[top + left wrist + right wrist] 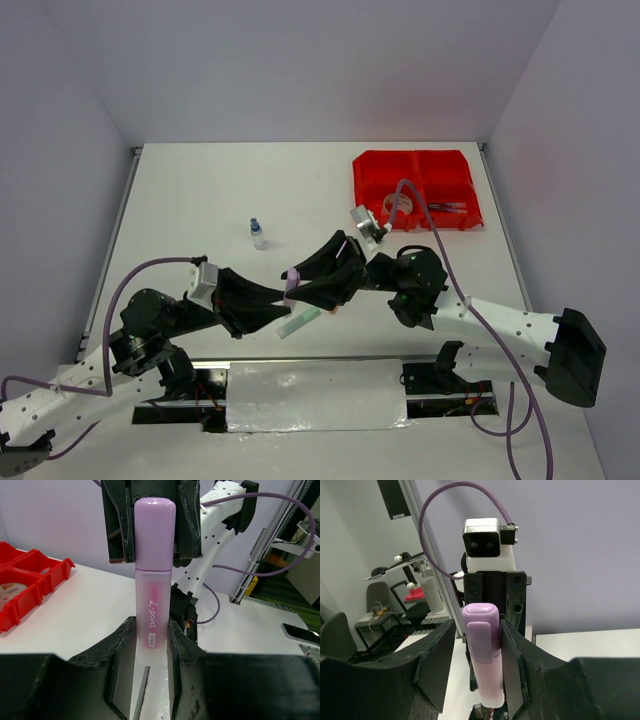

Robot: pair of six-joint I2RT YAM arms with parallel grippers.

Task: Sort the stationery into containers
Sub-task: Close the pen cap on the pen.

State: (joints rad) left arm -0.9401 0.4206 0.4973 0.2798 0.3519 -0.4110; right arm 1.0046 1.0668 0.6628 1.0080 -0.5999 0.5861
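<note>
The pink highlighter (155, 555) is held in mid-air over the near middle of the table (200, 200), its clear barrel gripped by the left hand (150, 630) and its cap flanked by the right hand (477, 630), whose closure cannot be told. A handover is judged intended, since the red bins (415, 190) lie far right. On the white table, walled in pale lilac, a green highlighter (300, 322) and a small bottle (257, 233) are seen unsorted.

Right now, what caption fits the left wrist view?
Pink highlighter between the left fingers, its cap between the right fingers; red bins at far left.
</note>
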